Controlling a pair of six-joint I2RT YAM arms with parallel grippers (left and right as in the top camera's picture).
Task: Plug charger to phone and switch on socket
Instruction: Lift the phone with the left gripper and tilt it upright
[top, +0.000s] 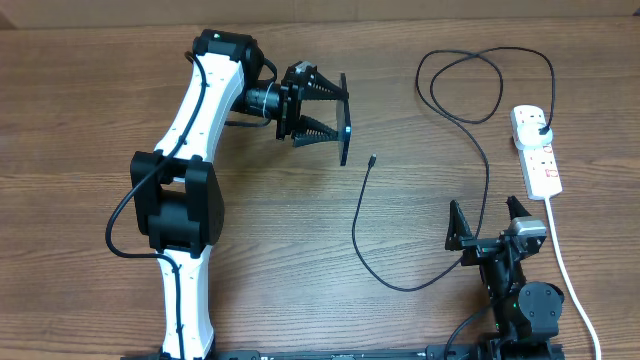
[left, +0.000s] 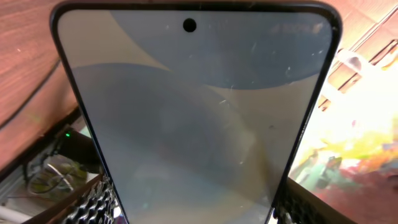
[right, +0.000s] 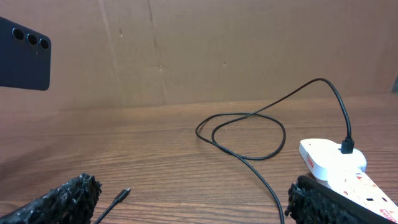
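My left gripper (top: 325, 116) is shut on the phone (top: 345, 118) and holds it on edge above the table; its screen (left: 199, 112) fills the left wrist view, and its dark back with camera lenses (right: 23, 55) shows in the right wrist view. The charger cable (top: 478, 130) loops across the table, its connector tip (top: 372, 159) lying free below the phone and its black plug (top: 541, 124) seated in the white socket strip (top: 536, 150). The tip (right: 123, 194) and the plug (right: 347, 147) also show in the right wrist view. My right gripper (top: 489, 222) is open and empty, near the front edge.
The strip's white cord (top: 568, 270) runs down the right side past my right arm. A brown cardboard wall (right: 217, 50) stands behind the table. The wooden tabletop (top: 80, 120) stretches to the left.
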